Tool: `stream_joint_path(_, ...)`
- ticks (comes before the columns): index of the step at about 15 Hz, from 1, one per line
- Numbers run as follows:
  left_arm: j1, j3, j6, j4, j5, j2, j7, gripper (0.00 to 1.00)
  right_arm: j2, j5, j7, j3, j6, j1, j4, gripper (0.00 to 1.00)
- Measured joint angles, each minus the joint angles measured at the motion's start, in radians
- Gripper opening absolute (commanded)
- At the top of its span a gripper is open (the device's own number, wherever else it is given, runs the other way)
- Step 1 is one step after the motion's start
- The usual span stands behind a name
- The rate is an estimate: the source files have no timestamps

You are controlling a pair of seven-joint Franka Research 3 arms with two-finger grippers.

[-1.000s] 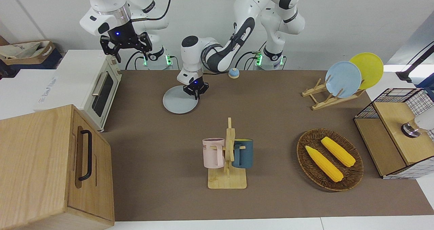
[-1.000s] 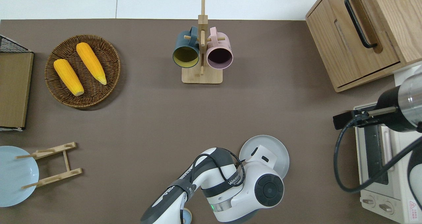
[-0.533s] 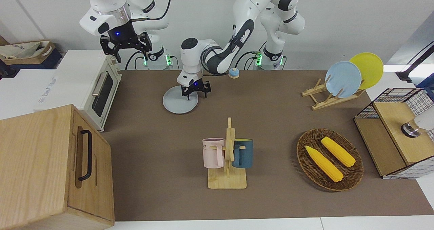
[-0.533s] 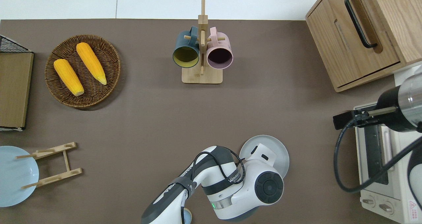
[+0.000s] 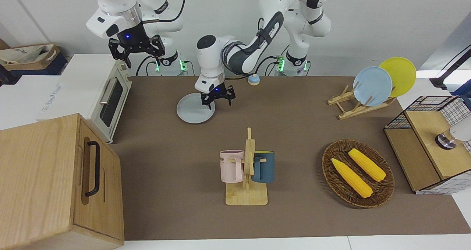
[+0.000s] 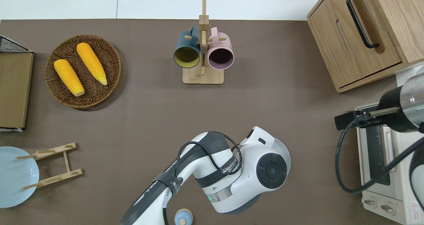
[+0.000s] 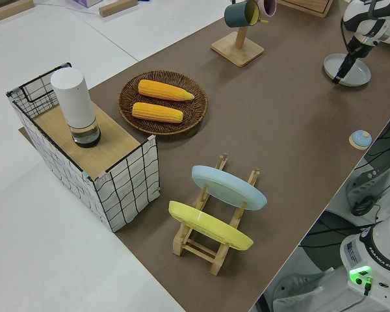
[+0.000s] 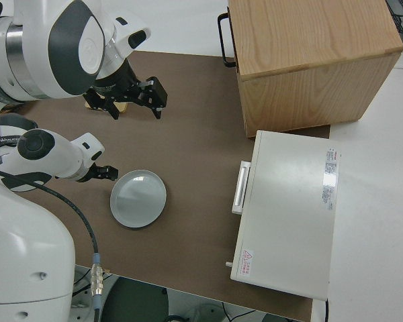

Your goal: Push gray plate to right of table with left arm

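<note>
The gray plate (image 5: pixel 195 113) lies flat on the brown table (image 5: pixel 294 132), close to the robots and toward the right arm's end. My left gripper (image 5: pixel 217 102) hangs open just above the plate's rim, on the side toward the left arm's end, with nothing between its fingers. The right side view shows the gray plate (image 8: pixel 138 198) bare, with the left gripper (image 8: pixel 105 172) beside its edge. In the overhead view the left arm's wrist (image 6: pixel 265 158) hides almost all of the plate. My right gripper (image 5: pixel 137 53) is parked and open.
A toaster oven (image 5: pixel 106 95) and a wooden cabinet (image 5: pixel 55 183) stand at the right arm's end. A mug rack (image 5: pixel 246 169) stands mid-table. A corn basket (image 5: pixel 357 173), a plate rack (image 5: pixel 371 86) and a wire crate (image 5: pixel 427 143) fill the left arm's end. A small blue knob (image 5: pixel 253 79) sits near the robots.
My left gripper has risen off the plate, shifted a little toward the left arm's end and opened its fingers. The plate and the right arm have not moved.
</note>
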Motion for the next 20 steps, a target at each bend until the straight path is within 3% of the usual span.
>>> stream_joint_path(5, 0.1, 0.003, -0.308, 0.23, -0.089, -0.035, 0.207, 0.99, 0.0, 0.0, 0.0, 0.0, 0.0, 0.0, 0.0, 0.983)
stream_joint_path(9, 0.194, 0.001, -0.44, 0.335, -0.1, -0.042, 0.352, 0.99, 0.0, 0.0, 0.0, 0.0, 0.0, 0.0, 0.0, 0.983)
stream_joint_path(11, 0.248, 0.001, -0.497, 0.365, -0.108, -0.055, 0.439, 0.99, 0.0, 0.0, 0.0, 0.0, 0.0, 0.0, 0.0, 0.983)
stream_joint_path(15, 0.473, 0.002, -0.569, 0.384, -0.166, -0.127, 0.744, 0.99, 0.0, 0.0, 0.0, 0.0, 0.0, 0.0, 0.0, 0.983)
stream_joint_path(20, 0.642, 0.008, -0.611, 0.385, -0.173, -0.191, 0.982, 0.99, 0.0, 0.0, 0.0, 0.0, 0.0, 0.0, 0.0, 0.983)
